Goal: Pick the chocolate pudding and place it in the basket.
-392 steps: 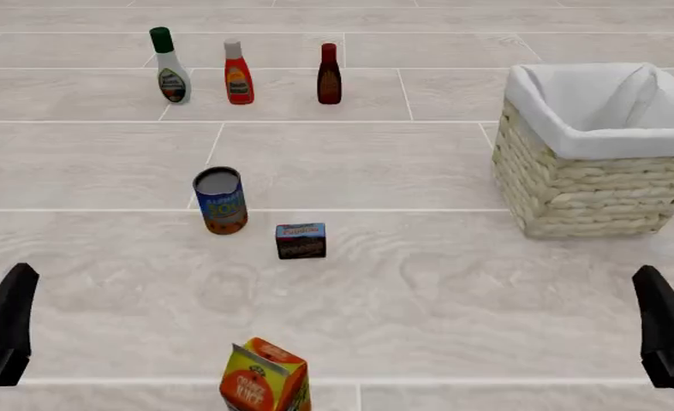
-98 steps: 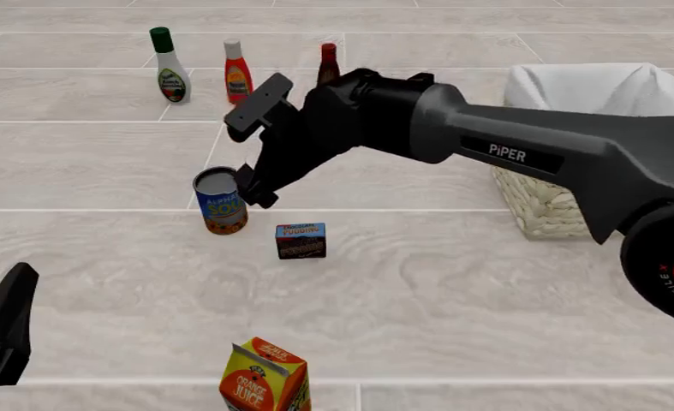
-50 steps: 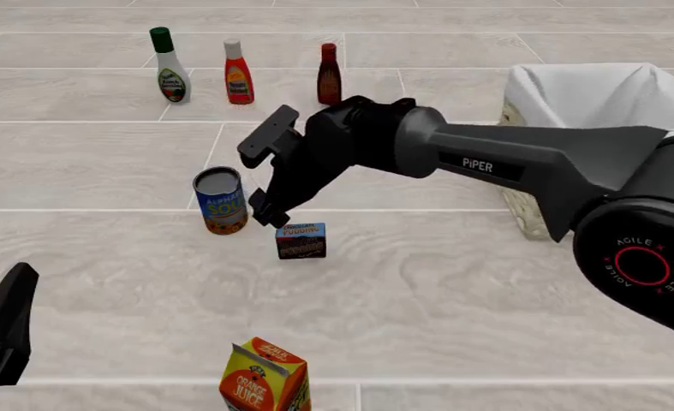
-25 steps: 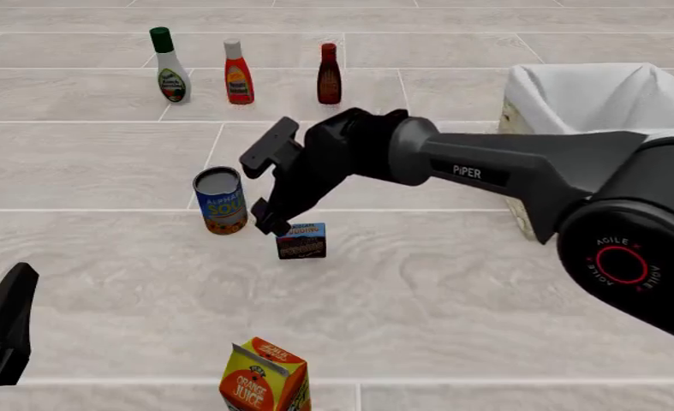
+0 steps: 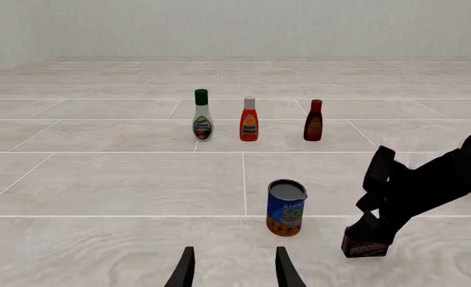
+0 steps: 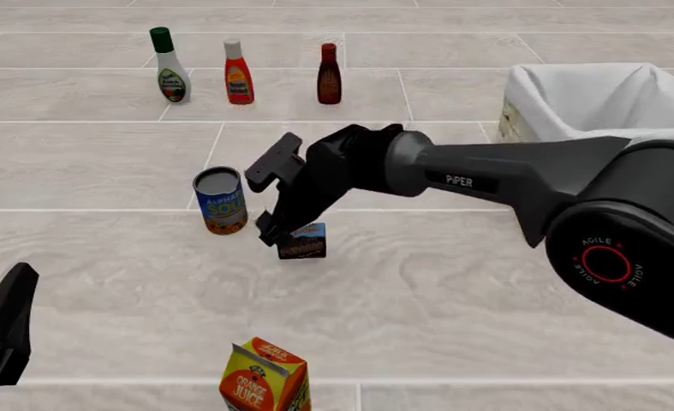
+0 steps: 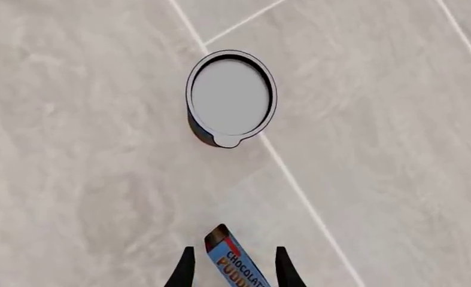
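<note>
Chocolate pudding half hidden between right pincer fingers

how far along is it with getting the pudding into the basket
Done: the right gripper has reached the pudding box, fingers either side of it in the right wrist view. In hand: the grasp; the box sits on the floor, jaws not visibly closed. Left: lift and carry to the basket. The left gripper is idle.

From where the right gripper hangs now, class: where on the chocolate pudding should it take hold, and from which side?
From above. The chocolate pudding stands upright on the floor, its narrow top edge already between the open right gripper fingers. Close on its two broad flat faces; the soup can stands apart, probably leaving room.
</note>
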Available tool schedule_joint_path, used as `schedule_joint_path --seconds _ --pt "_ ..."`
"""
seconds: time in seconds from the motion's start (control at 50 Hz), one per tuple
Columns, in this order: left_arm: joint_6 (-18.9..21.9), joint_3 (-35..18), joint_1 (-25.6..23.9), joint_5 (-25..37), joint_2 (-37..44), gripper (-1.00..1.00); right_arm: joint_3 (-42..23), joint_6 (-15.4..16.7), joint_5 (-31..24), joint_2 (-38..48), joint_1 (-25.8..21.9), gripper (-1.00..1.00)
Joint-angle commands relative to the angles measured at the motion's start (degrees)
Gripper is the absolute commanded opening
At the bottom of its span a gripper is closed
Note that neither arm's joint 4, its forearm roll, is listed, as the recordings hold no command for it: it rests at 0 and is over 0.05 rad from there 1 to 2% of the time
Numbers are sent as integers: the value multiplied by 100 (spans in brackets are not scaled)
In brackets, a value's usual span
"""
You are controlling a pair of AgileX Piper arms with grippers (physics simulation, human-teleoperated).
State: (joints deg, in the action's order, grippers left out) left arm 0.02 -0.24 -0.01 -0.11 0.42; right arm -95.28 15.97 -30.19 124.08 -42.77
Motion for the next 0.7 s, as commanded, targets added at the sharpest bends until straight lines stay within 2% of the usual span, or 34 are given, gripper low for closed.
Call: schedule_joint_path --seconds 0.02,0.7 --pt "0 0 1 0 -1 100 140 -60 92 60 -12 100" --pt "-1 0 1 0 1 100 310 -48 175 236 72 100"
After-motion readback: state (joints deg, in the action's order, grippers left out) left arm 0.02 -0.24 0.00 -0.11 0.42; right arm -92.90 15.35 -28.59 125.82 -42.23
